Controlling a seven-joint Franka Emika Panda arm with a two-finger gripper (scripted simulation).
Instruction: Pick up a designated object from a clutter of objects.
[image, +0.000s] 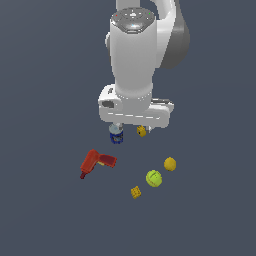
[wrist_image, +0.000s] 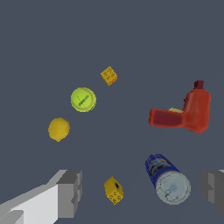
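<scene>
Two grey fingers (wrist_image: 70, 193) frame our wrist view, spread wide at opposite sides, so our gripper (wrist_image: 142, 192) stands fully open with nothing between the pads and nothing touched. In the gap beneath it we see a small yellow block (wrist_image: 113, 190) and the blue can with grey lid (wrist_image: 168, 179), apart from each other.

In the exterior view our tennis ball (image: 154, 178), yellow-green with a faint seam, lies on the dark floor (image: 45, 210) toward the exterior view's right, well clear of the hand. The smaller orange-yellow ball (image: 170, 163) sits near it but apart, and a second yellow block (image: 135, 192) lies near it on the other side. The red power drill (image: 95, 162) rests well apart, toward the exterior view's left. Bare floor surrounds the tennis ball on every side, none of its neighbours touching it.
</scene>
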